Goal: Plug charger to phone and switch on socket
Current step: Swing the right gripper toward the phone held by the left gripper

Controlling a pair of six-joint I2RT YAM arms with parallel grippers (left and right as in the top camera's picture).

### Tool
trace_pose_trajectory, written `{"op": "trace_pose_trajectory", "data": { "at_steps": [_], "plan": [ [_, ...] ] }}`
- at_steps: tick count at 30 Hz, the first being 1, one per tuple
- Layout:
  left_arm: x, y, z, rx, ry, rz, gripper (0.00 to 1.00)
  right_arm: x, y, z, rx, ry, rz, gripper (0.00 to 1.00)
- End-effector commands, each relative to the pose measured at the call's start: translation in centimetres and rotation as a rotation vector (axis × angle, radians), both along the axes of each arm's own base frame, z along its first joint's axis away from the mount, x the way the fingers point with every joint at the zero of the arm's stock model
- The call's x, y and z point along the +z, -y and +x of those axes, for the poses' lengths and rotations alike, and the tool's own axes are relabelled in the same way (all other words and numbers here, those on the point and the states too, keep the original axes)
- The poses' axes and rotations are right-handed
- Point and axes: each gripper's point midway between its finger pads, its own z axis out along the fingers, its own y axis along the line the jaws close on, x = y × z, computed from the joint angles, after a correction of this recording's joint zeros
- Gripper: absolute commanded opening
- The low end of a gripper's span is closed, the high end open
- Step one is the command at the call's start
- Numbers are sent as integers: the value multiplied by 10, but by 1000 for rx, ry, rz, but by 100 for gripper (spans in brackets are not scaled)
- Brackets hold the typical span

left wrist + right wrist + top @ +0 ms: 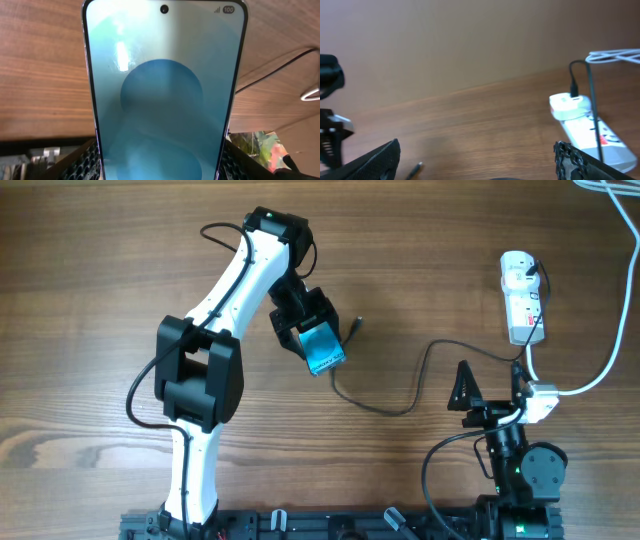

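Note:
My left gripper (312,340) is shut on a phone (324,347) with a lit blue screen, held above the table's middle. In the left wrist view the phone (162,95) fills the frame between my fingers. The black charger cable (400,395) lies on the table, its free plug end (355,325) just right of the phone and apart from it. The cable runs to a white charger in the white socket strip (522,298) at the far right. My right gripper (490,385) is open and empty near the front right. The right wrist view shows the strip (592,130) and the plug tip (416,169).
A white cable (612,350) loops from the strip off the top right corner. A small white camera is fixed to my right gripper. The table is bare wood around the phone.

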Motion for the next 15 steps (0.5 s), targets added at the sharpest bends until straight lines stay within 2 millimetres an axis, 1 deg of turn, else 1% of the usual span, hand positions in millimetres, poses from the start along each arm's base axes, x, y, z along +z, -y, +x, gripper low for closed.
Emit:
{"op": "trace_pose_trajectory", "data": {
  "at_steps": [1,2,4,5,7,10,12,15],
  "plan": [
    [7,9,13,8,52,-55,4,5,-13,-2,71,-15,332,100],
    [6,10,16,17,60,-53,4,5,-18,-3,101,-38,493,100],
    [5,10,21,37,74,-45,4,7,-29,-5,167,-76,668,100],
    [3,10,24,52,81,-34,4,8,-38,-8,218,-106,751,100],
    [1,8,28,76,92,-4,4,9,-47,-11,272,-136,791,100],
    [-3,2,33,101,109,43,4,9,-50,-12,289,-153,835,100],
    [-5,3,38,112,126,43,4,9,-52,-13,299,-164,860,100],
    [-5,7,46,131,154,32,4,9,-61,-17,352,-197,895,100]
  ]
}}
